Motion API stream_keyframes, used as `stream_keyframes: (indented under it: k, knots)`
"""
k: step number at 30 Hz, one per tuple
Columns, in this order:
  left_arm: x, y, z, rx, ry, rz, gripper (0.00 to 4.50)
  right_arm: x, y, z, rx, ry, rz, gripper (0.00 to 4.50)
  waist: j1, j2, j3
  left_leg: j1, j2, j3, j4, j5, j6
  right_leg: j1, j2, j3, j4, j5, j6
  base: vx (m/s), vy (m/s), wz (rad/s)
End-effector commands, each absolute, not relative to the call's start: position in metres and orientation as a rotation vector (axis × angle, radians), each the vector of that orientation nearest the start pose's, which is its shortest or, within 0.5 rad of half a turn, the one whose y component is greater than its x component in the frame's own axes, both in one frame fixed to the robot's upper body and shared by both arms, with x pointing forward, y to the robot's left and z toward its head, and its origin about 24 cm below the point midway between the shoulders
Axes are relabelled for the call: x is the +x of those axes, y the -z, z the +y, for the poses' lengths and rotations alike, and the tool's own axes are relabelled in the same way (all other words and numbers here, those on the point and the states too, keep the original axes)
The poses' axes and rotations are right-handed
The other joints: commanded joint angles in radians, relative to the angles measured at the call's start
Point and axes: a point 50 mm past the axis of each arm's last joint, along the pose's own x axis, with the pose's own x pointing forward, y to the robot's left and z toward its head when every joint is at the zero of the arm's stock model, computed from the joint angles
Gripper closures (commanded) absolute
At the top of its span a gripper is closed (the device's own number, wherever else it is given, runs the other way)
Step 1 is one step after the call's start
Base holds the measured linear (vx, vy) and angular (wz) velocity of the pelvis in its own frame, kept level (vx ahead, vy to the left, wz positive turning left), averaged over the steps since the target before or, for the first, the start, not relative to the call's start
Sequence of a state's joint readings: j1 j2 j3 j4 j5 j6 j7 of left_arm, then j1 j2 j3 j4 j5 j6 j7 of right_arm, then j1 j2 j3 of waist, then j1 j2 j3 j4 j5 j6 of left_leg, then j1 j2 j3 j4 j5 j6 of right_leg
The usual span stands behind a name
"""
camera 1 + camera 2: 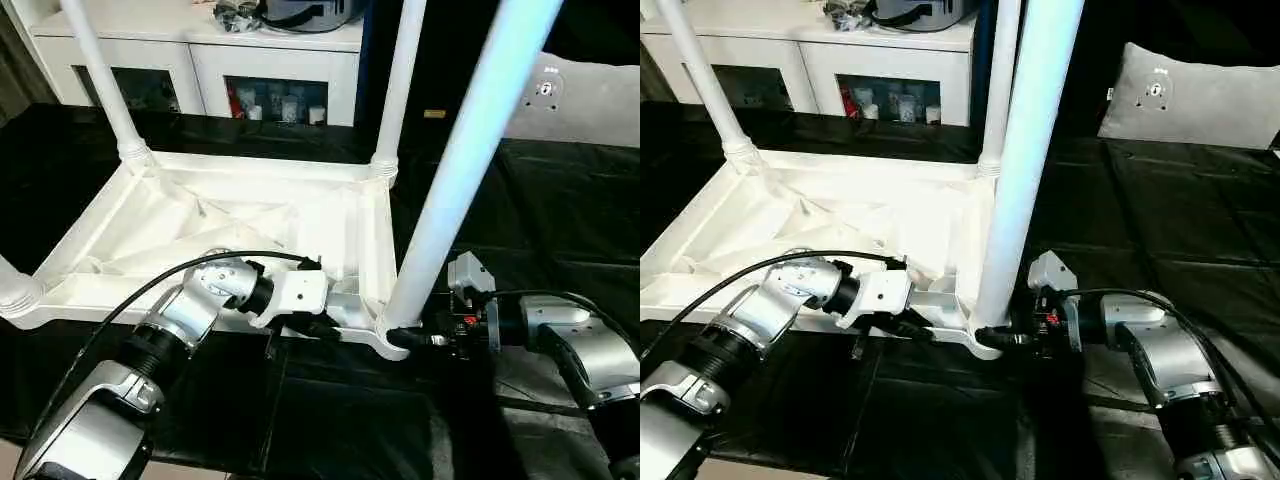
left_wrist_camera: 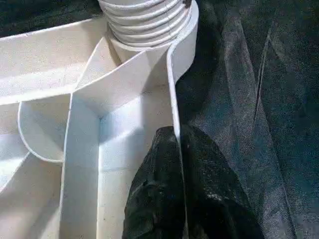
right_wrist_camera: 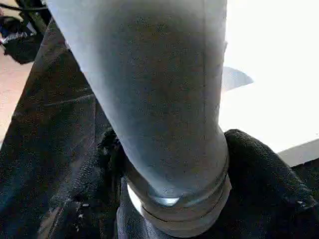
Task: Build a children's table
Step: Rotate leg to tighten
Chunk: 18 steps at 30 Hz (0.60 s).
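Tabletop (image 1: 250, 225) lies inverted on the black-draped table (image 1: 560, 220). All four legs stand in sockets. Left hand (image 2: 179, 199) pinches the rim; right hand (image 3: 174, 194) brackets the near leg (image 1: 450, 180), grip undeterminable. Final seating and uprighting remain.

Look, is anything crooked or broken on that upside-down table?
Nothing looks broken. The tabletop lies flat, ribs up, on the black cloth. The near leg leans slightly in the head views, maybe just camera angle.

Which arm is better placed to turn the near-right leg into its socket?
Right: its pincer brackets the long white tapered tube leg's base. The left pincer pinches the white plastic ribbed tabletop's rim.
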State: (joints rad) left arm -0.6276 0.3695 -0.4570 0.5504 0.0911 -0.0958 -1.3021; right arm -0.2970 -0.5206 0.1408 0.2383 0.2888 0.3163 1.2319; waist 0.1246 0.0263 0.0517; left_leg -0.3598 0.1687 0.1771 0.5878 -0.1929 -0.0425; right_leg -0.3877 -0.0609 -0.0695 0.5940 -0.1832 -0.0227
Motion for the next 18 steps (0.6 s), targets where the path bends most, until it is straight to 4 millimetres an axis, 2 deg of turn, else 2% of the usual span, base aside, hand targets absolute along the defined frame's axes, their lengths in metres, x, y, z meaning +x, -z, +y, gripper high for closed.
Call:
stream_keyframes:
  k: [1, 2, 3, 4, 5, 6, 7, 9, 13, 15, 18]
  knots:
    - [0.301, -0.048, 0.091, 0.628, 1.562, 0.428, 4.50, 0.273, -0.055, -0.166, 0.041, -1.182, 0.387, 1.76, -0.006, -0.009, -0.060, 0.007, 0.075, -0.022, -0.069, -0.157, 0.059, 0.044, -0.099, 0.055, -0.071, -0.251, -0.208, 0.000, 0.000, 0.00]
    - [0.303, -0.048, 0.089, 0.594, 1.525, 0.434, 4.50, 0.275, -0.053, -0.163, 0.043, -1.138, 0.395, 1.78, -0.014, -0.012, -0.053, 0.009, 0.069, -0.024, -0.073, -0.200, 0.042, 0.041, -0.099, 0.052, -0.080, -0.328, -0.197, 0.000, 0.000, 0.00]
    - [0.306, -0.048, 0.084, 0.556, 1.474, 0.432, 4.50, 0.280, -0.049, -0.160, 0.040, -1.053, 0.407, 1.78, -0.017, -0.007, -0.051, 0.012, 0.067, -0.024, -0.074, -0.224, 0.033, 0.041, -0.100, 0.052, -0.085, -0.376, -0.187, 0.000, 0.000, 0.00]
    - [0.308, -0.048, 0.080, 0.525, 1.429, 0.432, 4.50, 0.286, -0.045, -0.157, 0.037, -0.978, 0.416, 1.78, -0.023, -0.009, -0.048, 0.015, 0.066, -0.024, -0.074, -0.245, 0.023, 0.037, -0.099, 0.052, -0.090, -0.421, -0.176, 0.000, 0.000, 0.00]
    - [0.310, -0.049, 0.075, 0.488, 1.383, 0.434, 4.50, 0.291, -0.043, -0.155, 0.052, -0.905, 0.412, 1.78, -0.031, -0.010, -0.044, 0.021, 0.062, -0.028, -0.075, -0.283, 0.001, 0.033, -0.102, 0.048, -0.100, -0.514, -0.153, 0.000, 0.000, 0.00]
    - [0.311, -0.049, 0.071, 0.461, 1.354, 0.437, 4.50, 0.295, -0.041, -0.153, 0.068, -0.855, 0.411, 1.78, -0.037, -0.011, -0.045, 0.022, 0.060, -0.031, -0.075, -0.290, -0.009, 0.033, -0.104, 0.047, -0.101, -0.545, -0.143, 0.000, 0.000, 0.00]
    - [0.313, -0.049, 0.066, 0.432, 1.316, 0.434, 4.50, 0.299, -0.040, -0.150, 0.092, -0.792, 0.414, 1.78, -0.051, -0.012, -0.046, 0.014, 0.058, -0.036, -0.078, -0.296, -0.009, 0.039, -0.102, 0.044, -0.107, -0.571, -0.110, 0.000, 0.000, 0.00]
    - [0.316, -0.049, 0.058, 0.398, 1.244, 0.430, 4.50, 0.306, -0.037, -0.147, 0.107, -0.696, 0.425, 1.79, -0.066, -0.010, -0.049, 0.016, 0.059, -0.038, -0.079, -0.310, -0.006, 0.034, -0.099, 0.044, -0.109, -0.534, -0.117, 0.000, 0.000, 0.00]
    - [0.322, -0.052, 0.040, 0.331, 1.120, 0.415, 4.50, 0.316, -0.031, -0.142, 0.115, -0.532, 0.453, 1.80, -0.085, -0.010, -0.052, 0.009, 0.057, -0.033, -0.076, -0.280, 0.008, 0.038, -0.096, 0.047, -0.103, -0.438, -0.153, 0.000, 0.000, 0.00]
    - [0.322, -0.057, 0.029, 0.320, 1.092, 0.394, 4.50, 0.318, -0.029, -0.139, 0.105, -0.491, 0.441, 1.24, -0.084, -0.014, -0.053, 0.009, 0.054, -0.028, -0.072, -0.251, 0.028, 0.038, -0.096, 0.049, -0.104, -0.420, -0.159, 0.000, 0.000, 0.00]
    - [0.322, -0.057, 0.029, 0.344, 1.098, 0.391, 4.50, 0.318, -0.029, -0.139, 0.109, -0.495, 0.430, 1.00, -0.080, -0.012, -0.056, 0.006, 0.054, -0.026, -0.071, -0.212, 0.046, 0.042, -0.095, 0.051, -0.100, -0.372, -0.164, 0.000, 0.000, 0.00]
